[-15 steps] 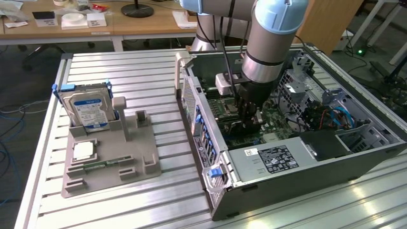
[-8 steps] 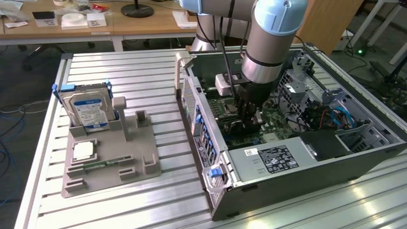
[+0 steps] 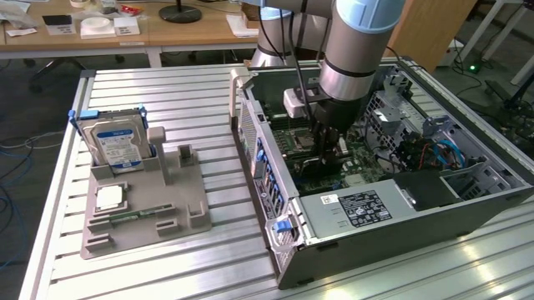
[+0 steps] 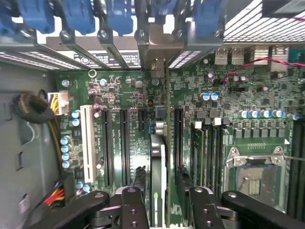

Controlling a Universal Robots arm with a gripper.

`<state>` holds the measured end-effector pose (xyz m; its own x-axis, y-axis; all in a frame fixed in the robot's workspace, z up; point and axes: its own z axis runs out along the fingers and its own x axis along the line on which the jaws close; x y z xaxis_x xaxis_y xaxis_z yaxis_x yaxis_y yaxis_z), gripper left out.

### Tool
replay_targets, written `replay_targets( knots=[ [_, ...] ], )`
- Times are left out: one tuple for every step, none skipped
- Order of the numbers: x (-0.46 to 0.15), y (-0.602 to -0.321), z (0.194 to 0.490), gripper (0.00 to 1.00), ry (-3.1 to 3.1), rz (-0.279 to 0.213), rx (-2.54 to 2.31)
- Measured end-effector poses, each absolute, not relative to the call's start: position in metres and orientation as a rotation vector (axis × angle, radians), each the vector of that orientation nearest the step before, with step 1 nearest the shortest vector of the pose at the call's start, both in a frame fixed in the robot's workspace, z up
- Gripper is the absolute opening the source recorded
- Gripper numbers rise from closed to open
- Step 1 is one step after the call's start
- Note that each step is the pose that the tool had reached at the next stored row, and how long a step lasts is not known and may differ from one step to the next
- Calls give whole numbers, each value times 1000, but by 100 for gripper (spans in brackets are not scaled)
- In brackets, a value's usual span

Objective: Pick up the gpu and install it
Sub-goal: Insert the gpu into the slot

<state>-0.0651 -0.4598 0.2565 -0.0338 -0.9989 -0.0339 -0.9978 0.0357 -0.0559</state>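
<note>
While your grey robot arm (image 3: 354,50) reaches down into the open dark-grey computer case (image 3: 467,212), its black gripper (image 3: 326,164) sits low over the green motherboard (image 4: 228,95). Look at the wrist view: the thin dark gpu card (image 4: 159,162) stands on edge in the row of long black expansion slots (image 4: 108,143), and its pale metal end bracket (image 4: 153,50) lines up with the slot openings at the rear wall of the case, under the blue retention clips (image 4: 78,16). You can see the two black fingers (image 4: 134,210) flanking the card's near end, one on each side, with a narrow gap showing between each finger and the card, so they stand apart and are not clamped on it. Whether the card is fully seated in its slot you cannot tell.

Beside the card, the silver processor socket (image 4: 255,174) lies bare on the board. On the exterior view's left, well apart from the case, a grey moulded parts holder (image 3: 146,206) rests on the ribbed aluminium table (image 3: 167,94); a silver hard drive with a blue-and-white label (image 3: 115,145) stands upright in it, and a small narrow green memory stick (image 3: 134,217) stands on edge in another recess.
</note>
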Motion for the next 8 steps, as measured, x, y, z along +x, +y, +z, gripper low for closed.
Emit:
replay_targets(
  knots=[
    [-65,-460,259,40,2213,-28,-2138],
    [-66,-460,262,40,2212,-29,-2137],
    [-66,-460,265,40,2211,-31,-2136],
    [-66,-460,268,40,2210,-34,-2135],
    [-67,-460,271,40,2209,-36,-2134],
    [-67,-460,274,40,2208,-38,-2133],
    [-67,-460,276,40,2207,-40,-2132],
    [-67,-460,279,40,2206,-42,-2131]
  ],
)
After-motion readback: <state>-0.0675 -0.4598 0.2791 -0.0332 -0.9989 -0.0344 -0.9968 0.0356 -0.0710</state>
